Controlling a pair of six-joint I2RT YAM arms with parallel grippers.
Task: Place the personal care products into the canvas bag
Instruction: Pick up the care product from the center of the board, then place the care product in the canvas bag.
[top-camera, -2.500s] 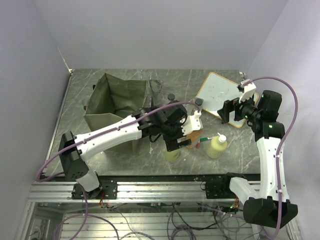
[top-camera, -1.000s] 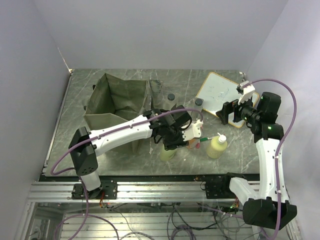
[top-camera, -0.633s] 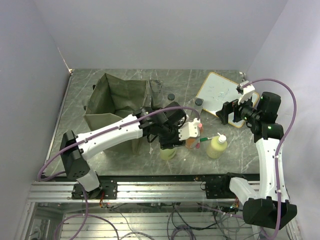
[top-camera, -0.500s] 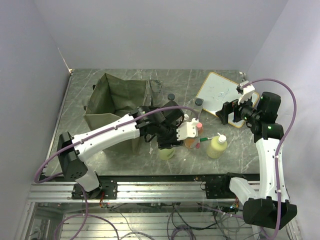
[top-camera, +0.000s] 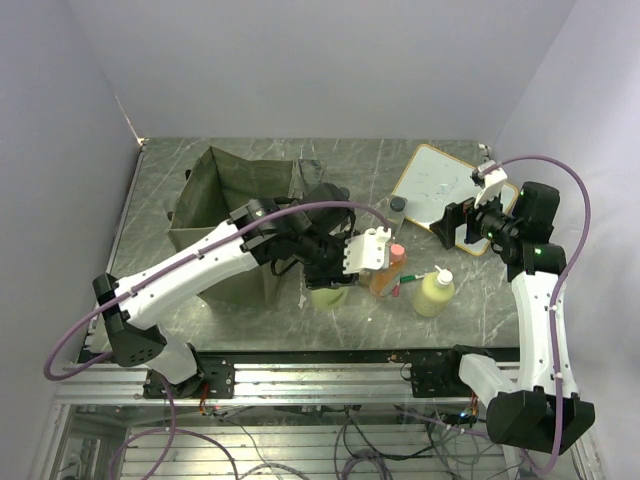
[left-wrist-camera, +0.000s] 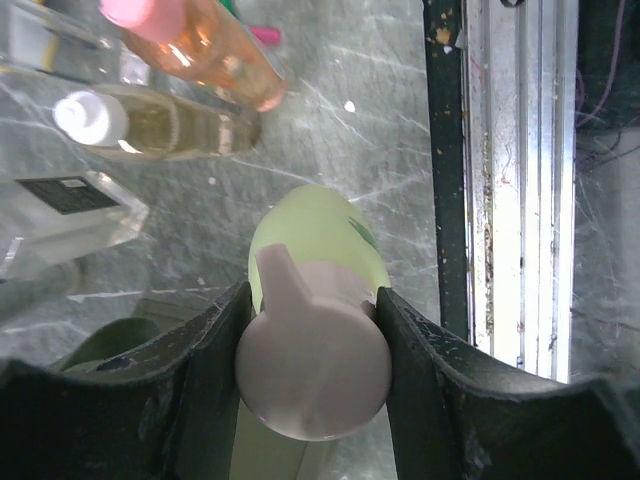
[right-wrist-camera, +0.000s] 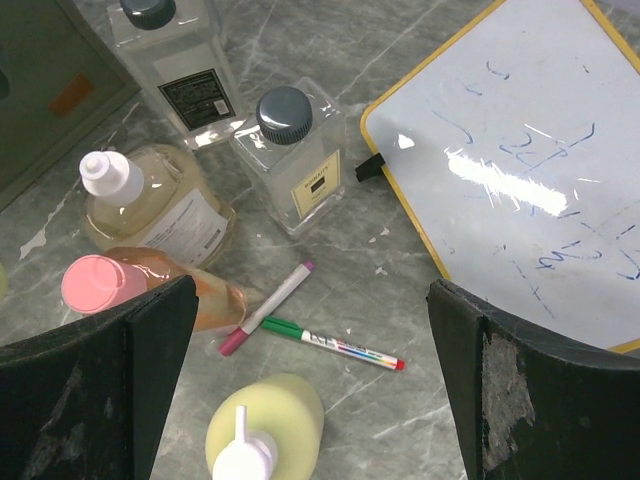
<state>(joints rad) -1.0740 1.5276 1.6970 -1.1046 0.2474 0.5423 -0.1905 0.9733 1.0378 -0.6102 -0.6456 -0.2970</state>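
"So what had the left jaws got hold of?"

"They were clamped on the beige pump cap of the pale yellow-green plastic bottle (left-wrist-camera: 318, 235), one finger on each side. The body hung below them towards the desk (top-camera: 380, 160). Whether its base was off the surface, I couldn't tell."

"And the olive-green canvas bag (top-camera: 230, 195)?"

"Just beside those jaws, to their left and a little farther from the arm bases, with its mouth open upward. I judged the step in hand to be carrying that bottle over. Done well, the jaws would rise straight until the base could pass over the bag's near wall. Then they would travel left and let go only above the opening. The grip sat on the cap alone, so a slow move would stop the bottle swinging."

"Anything close by?"

"Right of the left jaws were the orange bottle with a pink cap (top-camera: 388, 268) and the amber bottle with a white cap (right-wrist-camera: 150, 212), near enough to be knocked. The right jaws were spread wide and held nothing. Below them lay a clear square bottle with a dark cap (right-wrist-camera: 295, 150), a pale yellow pump bottle (right-wrist-camera: 265, 430), a green marker pen (right-wrist-camera: 335, 346) and the yellow-framed whiteboard (right-wrist-camera: 520, 150)."

"The room?"

"A glossy grey-green marbled desk, an aluminium rail (left-wrist-camera: 510, 180) at its near edge, and plain pale lilac walls (top-camera: 300, 60)."
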